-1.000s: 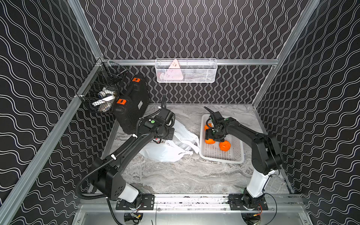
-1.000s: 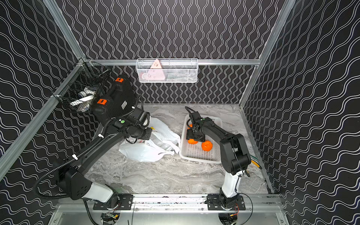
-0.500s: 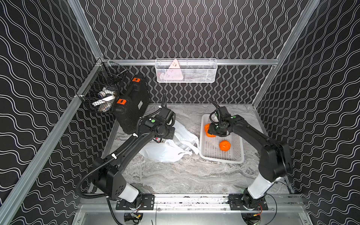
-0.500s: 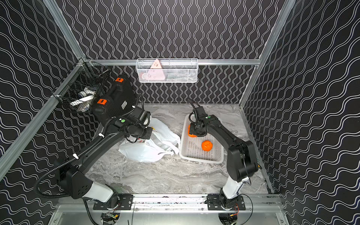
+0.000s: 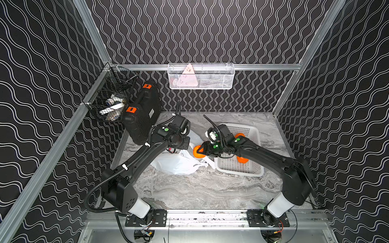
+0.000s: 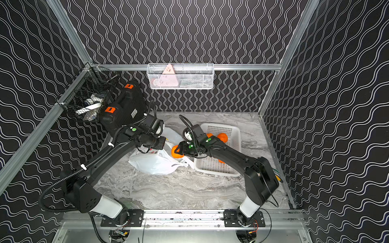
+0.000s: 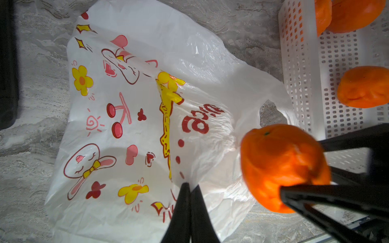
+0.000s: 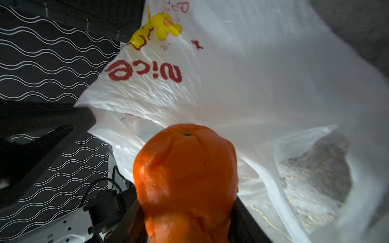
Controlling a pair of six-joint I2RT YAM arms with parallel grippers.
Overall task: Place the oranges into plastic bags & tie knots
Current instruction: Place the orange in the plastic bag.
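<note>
Right gripper (image 5: 199,150), grasping a round orange fruit (image 7: 282,166), has left the white perforated basket (image 5: 251,130); bagging comes next. Left gripper (image 7: 190,188) clenches the white printed bag (image 7: 126,101) at its rim.

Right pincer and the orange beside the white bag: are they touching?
Touching. The left wrist view shows the right pincer closed on the orange, one black finger pressed against each side, next to the white bag.

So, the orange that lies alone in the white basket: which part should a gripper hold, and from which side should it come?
Probably from above, jaws across the widest middle of the lone orange. It is round and lies on the floor of the basket, whose upright walls block a sideways approach; the space around it looks free.
</note>
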